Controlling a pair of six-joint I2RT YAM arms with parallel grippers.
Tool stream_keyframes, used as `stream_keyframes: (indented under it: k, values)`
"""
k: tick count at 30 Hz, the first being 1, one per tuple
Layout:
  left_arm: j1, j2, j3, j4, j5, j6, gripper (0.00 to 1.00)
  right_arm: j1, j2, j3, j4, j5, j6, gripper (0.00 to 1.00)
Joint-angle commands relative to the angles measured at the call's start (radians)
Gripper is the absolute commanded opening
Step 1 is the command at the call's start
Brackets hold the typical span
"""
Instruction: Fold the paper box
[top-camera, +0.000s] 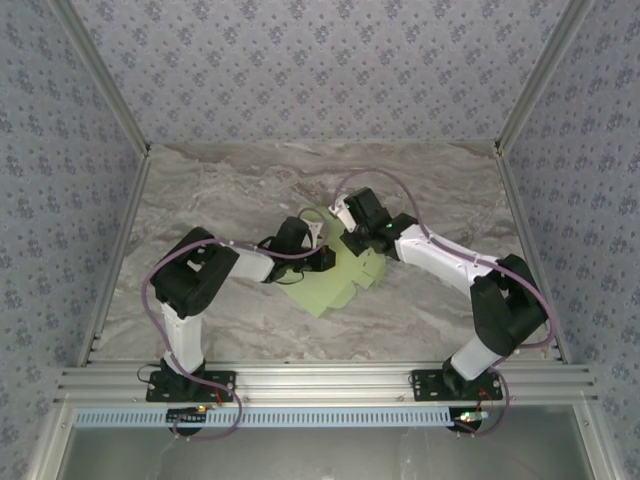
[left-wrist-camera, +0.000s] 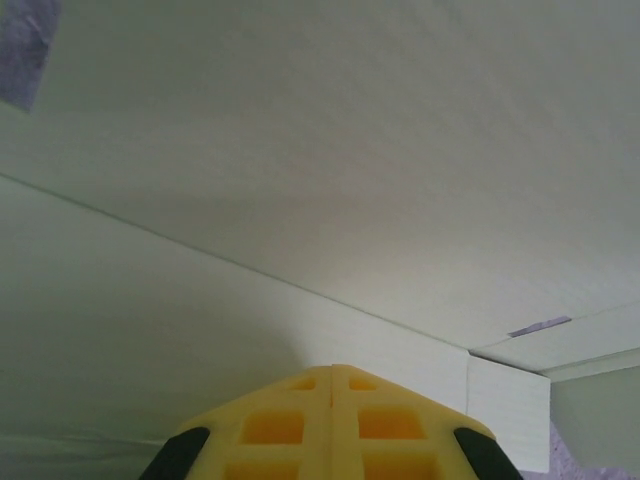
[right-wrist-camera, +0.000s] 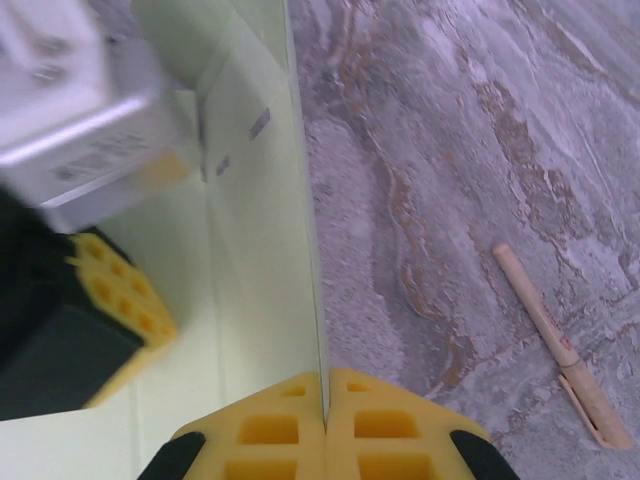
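The paper box (top-camera: 345, 285) is a pale green die-cut card lying partly flat at the table's middle, with one panel raised between the two grippers. My right gripper (top-camera: 352, 240) is shut on the raised panel's edge; in the right wrist view the card (right-wrist-camera: 255, 230) runs straight into the seam between the yellow fingers (right-wrist-camera: 326, 378). My left gripper (top-camera: 322, 255) is shut, its tips (left-wrist-camera: 333, 372) close against the face of the card (left-wrist-camera: 300, 180), with no card seen between them. One of its yellow fingers (right-wrist-camera: 125, 300) shows beside the panel.
A thin tan stick (right-wrist-camera: 560, 345) lies on the grey marbled table (right-wrist-camera: 450, 150) to the right of the card. Patterned walls (top-camera: 320, 60) close in the table at the back and sides. An aluminium rail (top-camera: 320, 380) runs along the near edge.
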Motion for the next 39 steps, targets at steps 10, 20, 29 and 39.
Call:
stream_keyframes:
  k: [10, 20, 29, 39]
  values:
    - [-0.012, 0.077, -0.077, 0.083, -0.081, -0.099, 0.00, 0.153, 0.014, -0.045, 0.019, 0.080, 0.156, 0.00]
    - [-0.012, 0.058, -0.124, 0.185, -0.087, -0.135, 0.01, 0.129, 0.034, -0.017, -0.008, 0.068, 0.186, 0.00]
    - [-0.014, 0.055, -0.147, 0.220, -0.101, -0.139, 0.01, 0.124, 0.044, 0.010, 0.004, -0.057, 0.240, 0.00]
    - [-0.014, 0.044, -0.150, 0.205, -0.101, -0.127, 0.02, 0.088, 0.069, 0.036, -0.032, -0.065, 0.240, 0.00]
